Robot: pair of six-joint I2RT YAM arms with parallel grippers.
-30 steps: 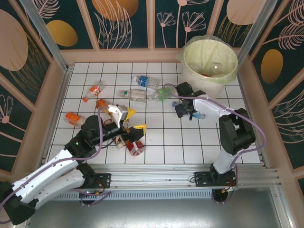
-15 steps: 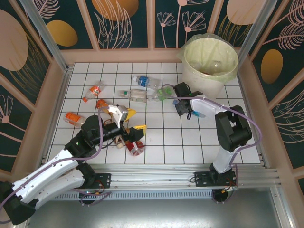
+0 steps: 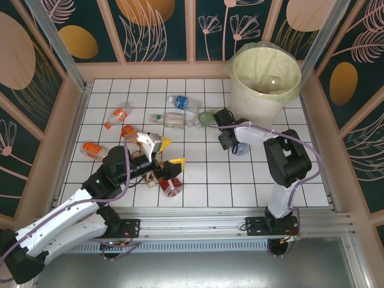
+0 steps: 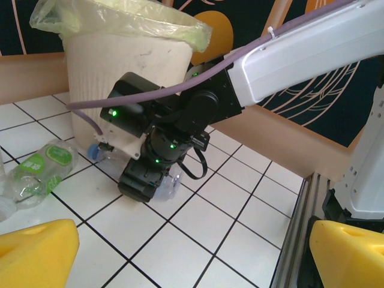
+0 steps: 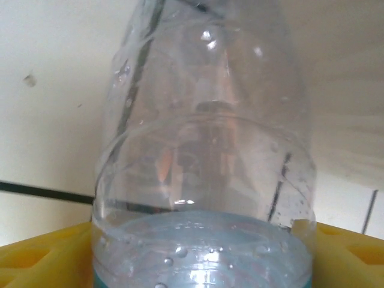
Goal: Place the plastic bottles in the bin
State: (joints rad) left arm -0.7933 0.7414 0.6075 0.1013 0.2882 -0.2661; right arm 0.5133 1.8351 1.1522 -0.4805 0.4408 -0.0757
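Note:
The bin (image 3: 252, 97), a cream bucket with a pale yellow-green liner, stands at the back right and also appears in the left wrist view (image 4: 108, 66). My right gripper (image 3: 230, 141) is low over the tiles in front of it, closing around a clear plastic bottle (image 3: 241, 147) with bluish liquid. The bottle (image 5: 204, 180) lies between the yellow fingers (image 5: 36, 258). From the left wrist that bottle (image 4: 169, 183) pokes out under the right gripper. My left gripper (image 3: 169, 151) hangs open at the left, holding nothing. Several more plastic bottles lie on the tiles, such as the green-labelled one (image 3: 207, 117).
Orange-labelled bottles (image 3: 94, 150) (image 3: 118, 115) lie at the left. A red one (image 3: 173, 187) sits near my left gripper, and a blue-labelled one (image 3: 182, 102) and a clear one (image 3: 174, 120) lie in the middle. Wooden walls (image 3: 192, 69) enclose the tiled floor.
My right gripper has shifted a little to the left with the clear bottle between its fingers. The left arm has not moved.

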